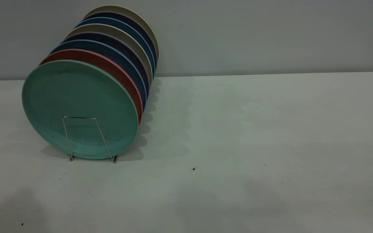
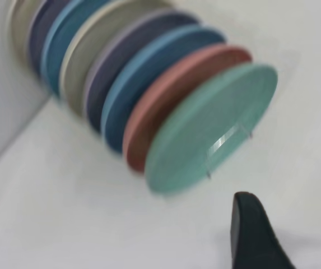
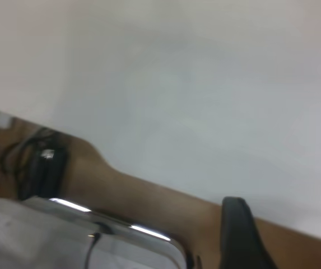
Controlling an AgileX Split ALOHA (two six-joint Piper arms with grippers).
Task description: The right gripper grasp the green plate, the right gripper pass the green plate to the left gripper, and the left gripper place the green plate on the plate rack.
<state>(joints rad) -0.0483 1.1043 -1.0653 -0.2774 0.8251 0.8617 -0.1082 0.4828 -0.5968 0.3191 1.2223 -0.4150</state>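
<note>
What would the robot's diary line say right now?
green plate: upright in rack, front of row | left pincer: open, nearby, empty | right pincer: away, fingers unclear

Green plate (image 1: 79, 106) upright in plate rack (image 1: 91, 139)

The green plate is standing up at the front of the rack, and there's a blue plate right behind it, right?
Not quite. The green plate does stand upright at the front of the plate rack, but the plate right behind it is the salmon-pink plate, not a blue one. The blue plates come after that. The exterior view shows this order.
</note>
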